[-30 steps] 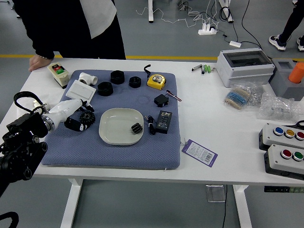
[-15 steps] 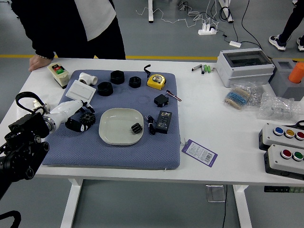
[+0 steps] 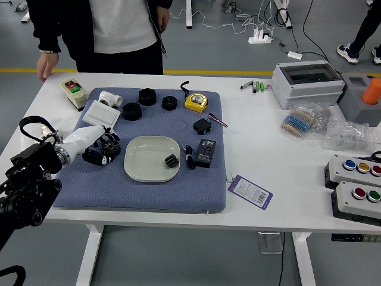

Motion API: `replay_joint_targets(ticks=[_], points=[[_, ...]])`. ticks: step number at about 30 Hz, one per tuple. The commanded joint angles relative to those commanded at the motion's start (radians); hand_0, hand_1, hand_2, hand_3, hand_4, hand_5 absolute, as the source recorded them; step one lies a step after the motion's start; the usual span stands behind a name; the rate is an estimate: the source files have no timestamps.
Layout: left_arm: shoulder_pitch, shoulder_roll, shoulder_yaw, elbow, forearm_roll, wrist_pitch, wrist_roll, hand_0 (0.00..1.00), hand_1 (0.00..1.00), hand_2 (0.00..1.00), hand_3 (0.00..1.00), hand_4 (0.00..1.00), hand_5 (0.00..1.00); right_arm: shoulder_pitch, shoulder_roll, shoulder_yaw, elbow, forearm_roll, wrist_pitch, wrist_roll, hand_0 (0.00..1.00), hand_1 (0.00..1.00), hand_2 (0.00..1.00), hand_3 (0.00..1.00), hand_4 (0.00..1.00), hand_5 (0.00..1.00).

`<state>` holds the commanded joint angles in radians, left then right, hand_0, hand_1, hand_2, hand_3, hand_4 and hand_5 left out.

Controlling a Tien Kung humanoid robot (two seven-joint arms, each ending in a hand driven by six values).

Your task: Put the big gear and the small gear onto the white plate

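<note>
The left hand [image 3: 89, 149] is low over the mat [image 3: 137, 196] at the big gear [image 3: 111, 147], touching it or very near; whether it is clenched on the gear, one cannot tell. Just right of the hand lies the plate [image 3: 140, 174], with the small gear [image 3: 171, 161] on its right part. Farther right of the hand are a cable [image 3: 190, 157] and a black box [image 3: 205, 153]. Beyond the hand sit a white tray [image 3: 102, 113], a pipe fitting [image 3: 111, 99] and three black rings [image 3: 131, 111], with a tape measure [image 3: 196, 102] farther right. A person [image 3: 125, 30] stands across the tabletop [image 3: 250, 202], one hand [image 3: 47, 64] at its far left edge, the other [image 3: 162, 18] hanging down.
</note>
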<state>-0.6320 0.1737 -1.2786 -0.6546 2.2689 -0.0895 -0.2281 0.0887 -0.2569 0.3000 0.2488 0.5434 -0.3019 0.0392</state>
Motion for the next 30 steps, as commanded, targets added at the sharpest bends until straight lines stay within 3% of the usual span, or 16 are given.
replay_joint_targets(ticks=[15, 22, 30], points=[[0.003, 0.007, -0.036, -0.043, 0.0, -0.002, -0.006, 0.329, 0.372, 0.428, 0.526, 0.527, 0.002, 0.002, -0.001, 0.005, -0.001, -0.001, -0.001, 0.0, 0.689, 0.692, 0.723, 0.561, 0.791, 0.679], [0.008, 0.013, -0.062, -0.111, 0.0, -0.018, 0.004, 0.331, 0.382, 0.435, 0.532, 0.533, 0.002, 0.003, -0.001, 0.007, -0.001, 0.0, -0.002, 0.0, 0.69, 0.692, 0.723, 0.56, 0.791, 0.679], [0.075, 0.044, -0.066, -0.291, 0.0, -0.061, 0.037, 0.336, 0.392, 0.446, 0.545, 0.523, 0.002, 0.003, -0.001, 0.007, -0.001, -0.001, -0.002, 0.0, 0.69, 0.691, 0.723, 0.56, 0.791, 0.679]])
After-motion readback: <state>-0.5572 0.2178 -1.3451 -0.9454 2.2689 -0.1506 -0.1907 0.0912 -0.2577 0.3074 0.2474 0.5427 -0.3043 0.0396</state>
